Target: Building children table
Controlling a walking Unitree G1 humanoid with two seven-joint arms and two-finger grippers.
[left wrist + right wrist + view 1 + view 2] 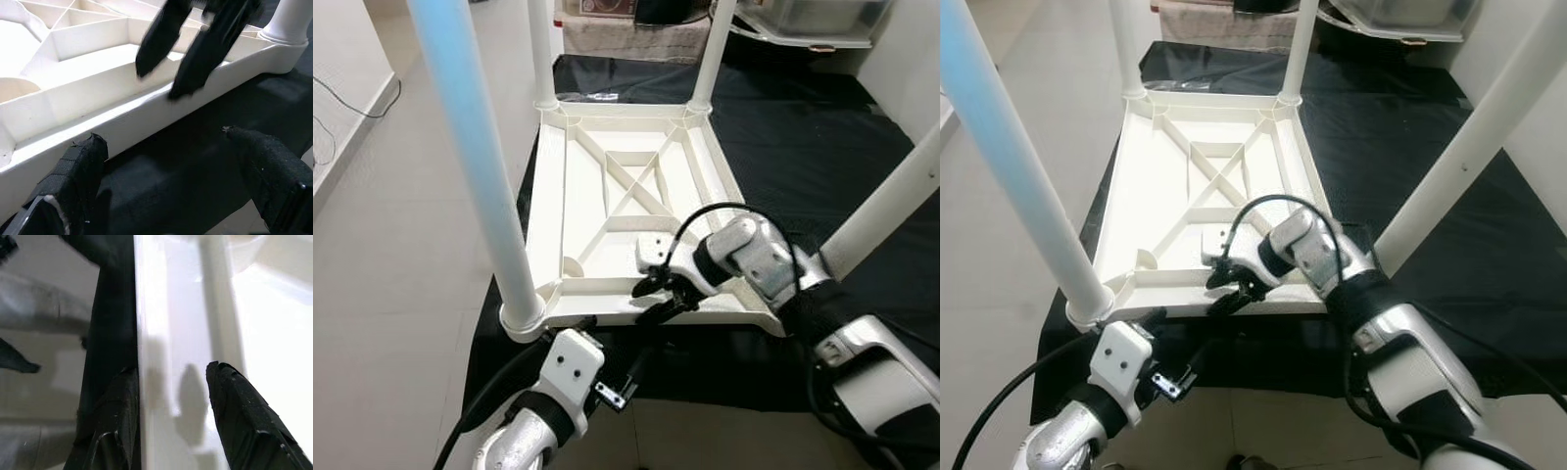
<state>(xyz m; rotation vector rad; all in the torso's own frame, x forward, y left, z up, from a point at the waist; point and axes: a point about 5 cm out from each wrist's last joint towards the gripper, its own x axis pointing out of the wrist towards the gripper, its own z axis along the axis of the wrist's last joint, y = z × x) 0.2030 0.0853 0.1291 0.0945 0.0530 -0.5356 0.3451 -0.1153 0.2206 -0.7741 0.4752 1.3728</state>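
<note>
white ribbed tabletop [626, 196] upside down, legs [475, 166] up

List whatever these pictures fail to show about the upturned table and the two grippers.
- Table legs: tops cut off by the upper edge of both eye views.
- Tabletop top face: lies against the black mat, hidden.
- Right gripper: blurred in the left wrist view; whether its fingers touch the near rim is unclear.
- Left gripper: its fingers are cut off by the bottom edge.
</note>
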